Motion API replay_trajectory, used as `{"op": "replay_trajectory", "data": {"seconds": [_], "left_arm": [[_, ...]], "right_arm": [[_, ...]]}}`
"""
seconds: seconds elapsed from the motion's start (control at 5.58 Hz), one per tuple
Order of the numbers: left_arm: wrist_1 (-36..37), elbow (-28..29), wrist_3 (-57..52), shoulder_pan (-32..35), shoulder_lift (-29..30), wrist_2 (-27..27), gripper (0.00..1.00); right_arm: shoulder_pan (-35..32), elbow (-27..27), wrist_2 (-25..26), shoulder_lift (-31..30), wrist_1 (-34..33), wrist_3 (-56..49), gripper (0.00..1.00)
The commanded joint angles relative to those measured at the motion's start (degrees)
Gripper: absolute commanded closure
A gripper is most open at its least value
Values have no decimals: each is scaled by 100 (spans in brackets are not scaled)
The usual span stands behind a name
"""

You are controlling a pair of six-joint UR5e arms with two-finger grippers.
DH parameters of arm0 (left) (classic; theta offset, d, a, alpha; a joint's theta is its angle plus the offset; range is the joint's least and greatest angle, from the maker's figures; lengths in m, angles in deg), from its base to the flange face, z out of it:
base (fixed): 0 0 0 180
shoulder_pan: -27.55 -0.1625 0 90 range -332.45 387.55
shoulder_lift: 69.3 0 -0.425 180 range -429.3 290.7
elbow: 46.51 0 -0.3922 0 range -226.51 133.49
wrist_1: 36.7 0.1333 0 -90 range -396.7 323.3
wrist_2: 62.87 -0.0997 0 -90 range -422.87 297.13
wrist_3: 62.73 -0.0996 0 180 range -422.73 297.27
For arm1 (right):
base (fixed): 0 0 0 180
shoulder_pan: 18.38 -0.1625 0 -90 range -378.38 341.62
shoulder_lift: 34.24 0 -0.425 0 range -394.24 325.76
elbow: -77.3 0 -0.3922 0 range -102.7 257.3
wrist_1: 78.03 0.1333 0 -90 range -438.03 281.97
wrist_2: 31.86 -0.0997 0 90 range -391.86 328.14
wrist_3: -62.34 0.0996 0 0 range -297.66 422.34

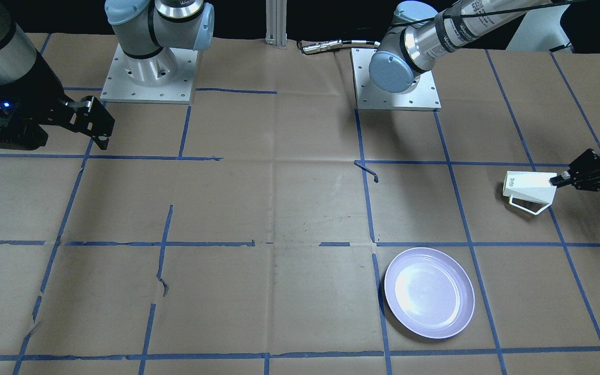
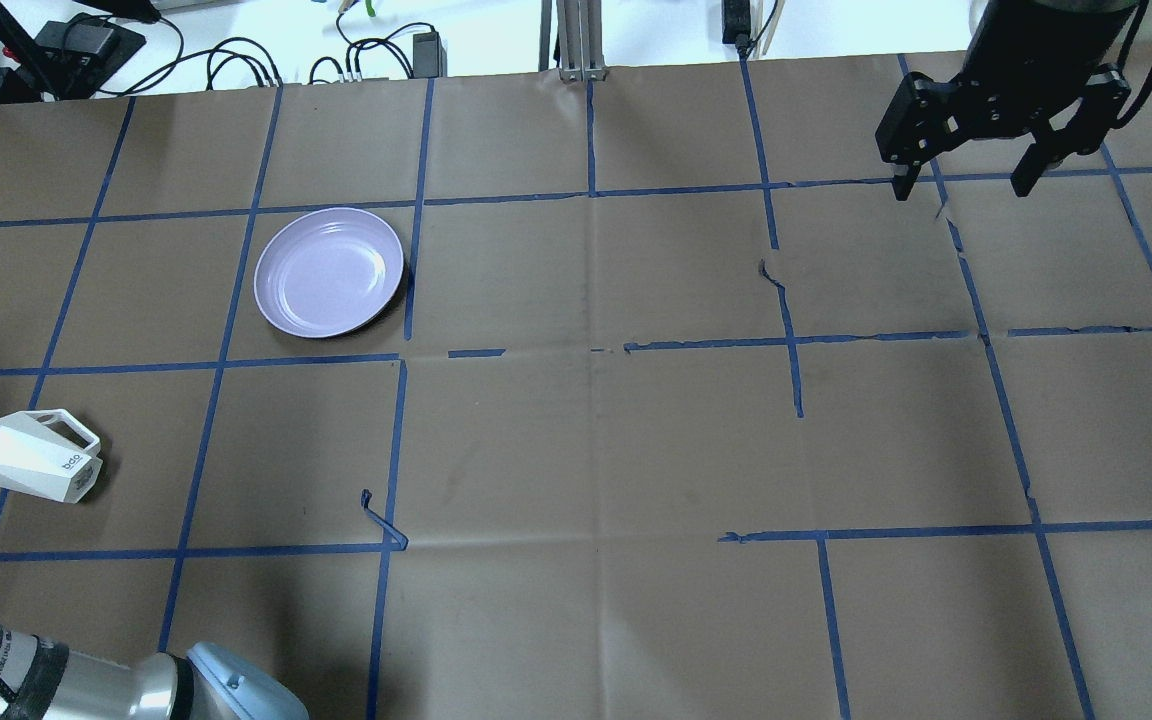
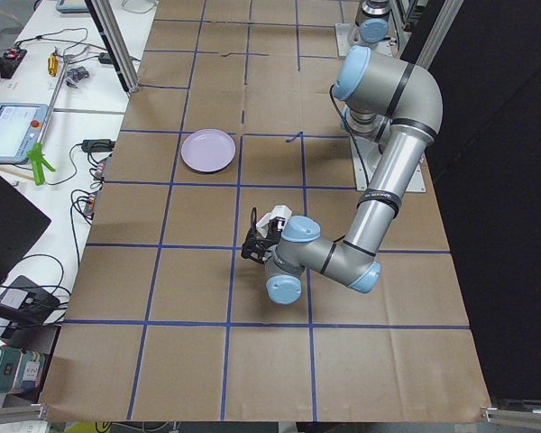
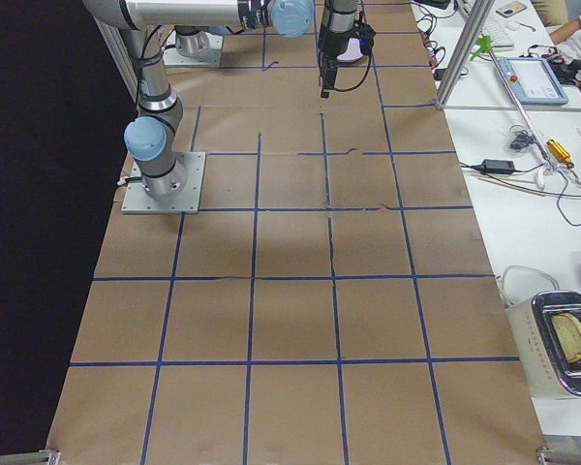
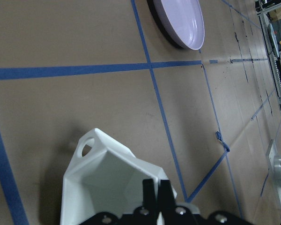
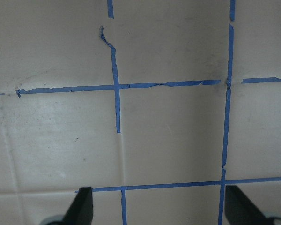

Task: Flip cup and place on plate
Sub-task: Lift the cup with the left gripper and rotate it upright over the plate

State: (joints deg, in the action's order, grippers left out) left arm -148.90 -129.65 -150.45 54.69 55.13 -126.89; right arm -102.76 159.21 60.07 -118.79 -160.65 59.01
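The white faceted cup [image 1: 528,188] is on its side near the table's left end, with its printed base pointing toward the table's middle and its handle toward the far edge. It also shows in the overhead view [image 2: 34,465] and the left wrist view [image 5: 107,187]. My left gripper [image 1: 559,180] is shut on the cup's rim wall, with its fingers [image 5: 151,192] pinching it. I cannot tell whether the cup touches the paper. The lavender plate [image 1: 429,291] lies empty farther out [image 2: 329,272]. My right gripper [image 2: 963,185] is open and empty, far off at the right.
Brown paper with blue tape grid lines covers the table [image 2: 596,430]. A loose curl of tape [image 2: 381,520] sticks up between the cup and the table's middle. The arm bases [image 1: 149,73] stand at the robot's edge. Cables and devices [image 2: 236,60] lie beyond the far edge.
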Motion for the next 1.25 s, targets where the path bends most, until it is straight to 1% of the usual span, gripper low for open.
{"op": "replay_trajectory", "data": {"seconds": [0.0,0.18,0.36,0.54,0.9,1.07], "left_arm": [[-118,-1,655,402,-721,126,100],[-92,8,1016,858,-1223,109,100],[22,8,1733,1489,-1750,92,100],[606,-1,2323,2139,-1982,83,100],[2159,-70,3632,3466,-1844,-451,100],[3124,-315,4117,4056,-1783,-593,100]], "right_arm": [[0,0,0,0,0,0,0],[0,0,0,0,0,0,0],[0,0,0,0,0,0,0],[0,0,0,0,0,0,0],[0,0,0,0,0,0,0],[0,0,0,0,0,0,0]]}}
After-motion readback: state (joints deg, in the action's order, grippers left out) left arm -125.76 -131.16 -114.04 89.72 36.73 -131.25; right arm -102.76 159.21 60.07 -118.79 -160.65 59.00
